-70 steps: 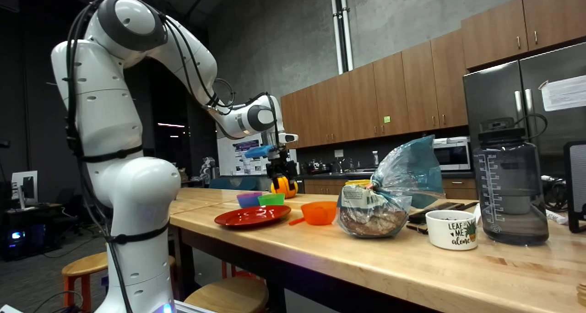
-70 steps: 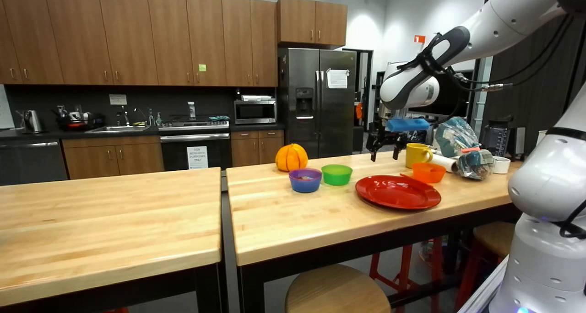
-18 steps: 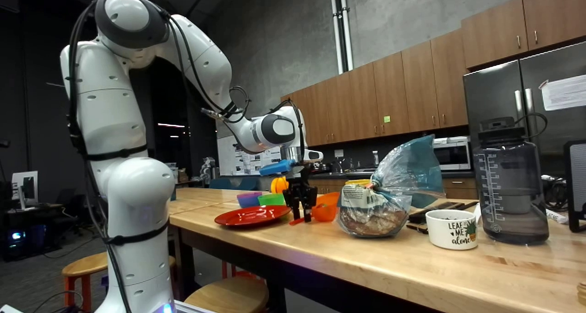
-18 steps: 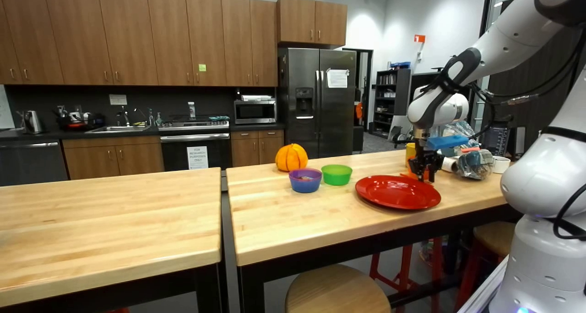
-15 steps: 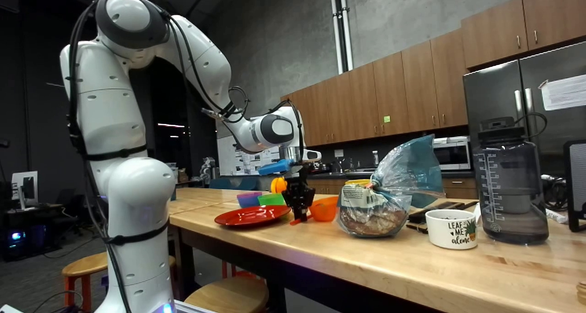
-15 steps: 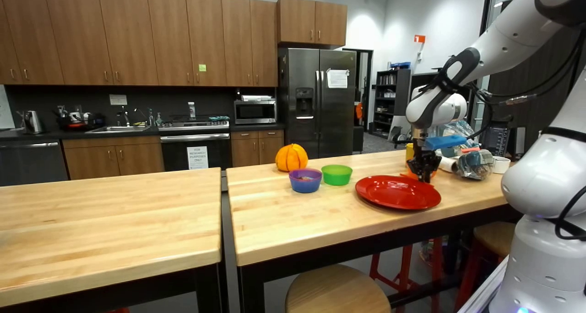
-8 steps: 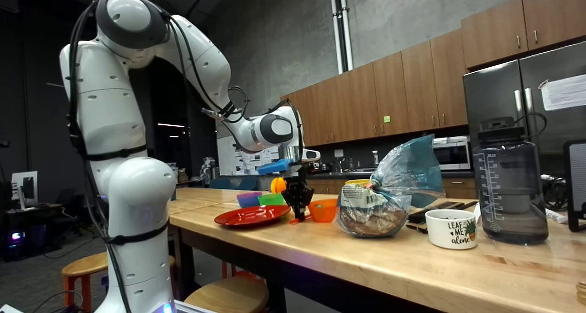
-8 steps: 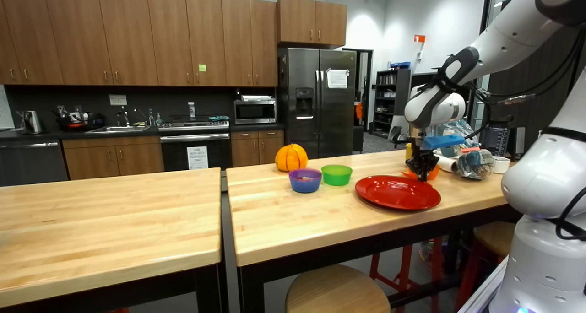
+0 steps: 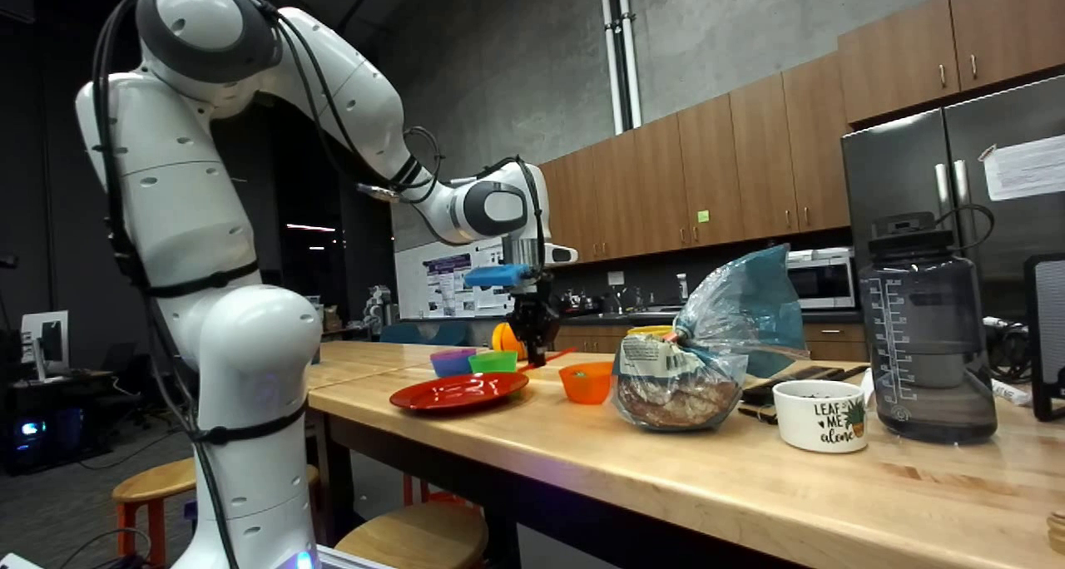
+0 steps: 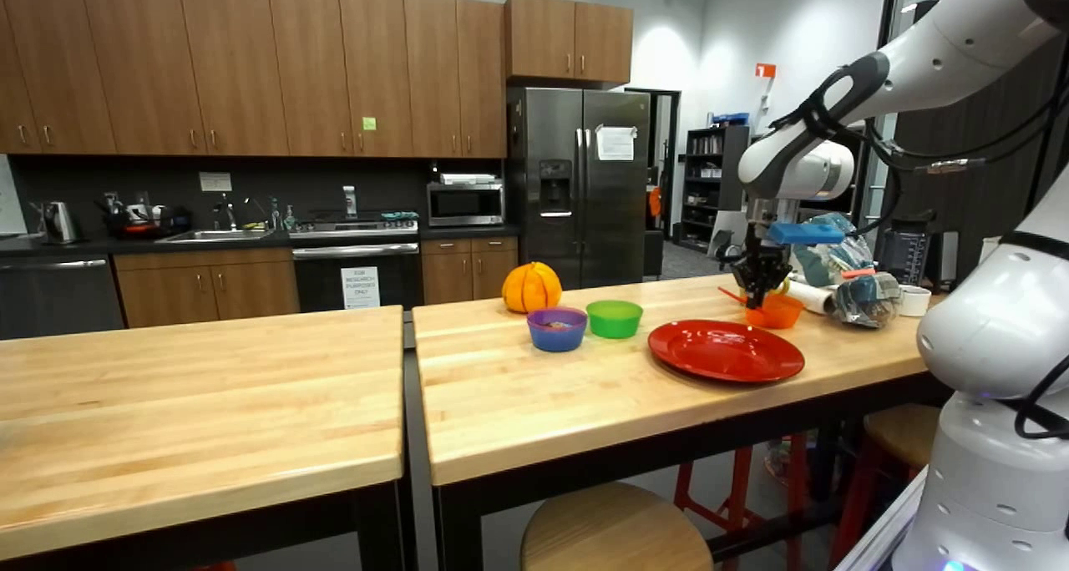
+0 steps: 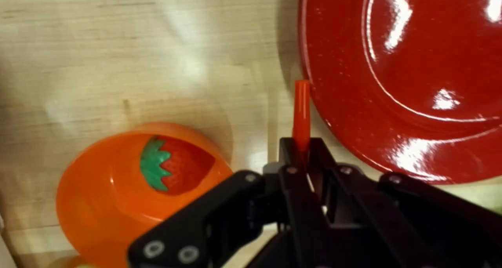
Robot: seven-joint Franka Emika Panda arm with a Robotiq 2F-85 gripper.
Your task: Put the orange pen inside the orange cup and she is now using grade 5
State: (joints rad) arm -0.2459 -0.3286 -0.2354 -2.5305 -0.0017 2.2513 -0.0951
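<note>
The orange pen [image 11: 302,111] is pinched in my gripper [image 11: 302,152], which is shut on it. One end points away from the fingers in the wrist view. In both exterior views the pen [image 9: 561,354] [image 10: 732,295] is off the table, slightly tilted, sticking out on both sides of the fingertips. The orange cup [image 11: 102,193] stands upright on the table, to the left of the gripper in the wrist view; a red strawberry-like piece with green leaves [image 11: 178,166] lies inside. In an exterior view my gripper [image 9: 537,361] is above and beside the cup [image 9: 586,383].
A red plate [image 11: 392,84] lies close on the pen's other side. Farther off stand a green bowl [image 10: 615,319], a blue-purple bowl [image 10: 557,330] and an orange pumpkin [image 10: 532,287]. A bagged loaf [image 9: 678,390] sits right beside the cup; a white printed mug [image 9: 821,419] is beyond.
The fingers have come together on the pen, and my gripper has lifted it from the table beside the cup. The cup and plate look unmoved over the last half second.
</note>
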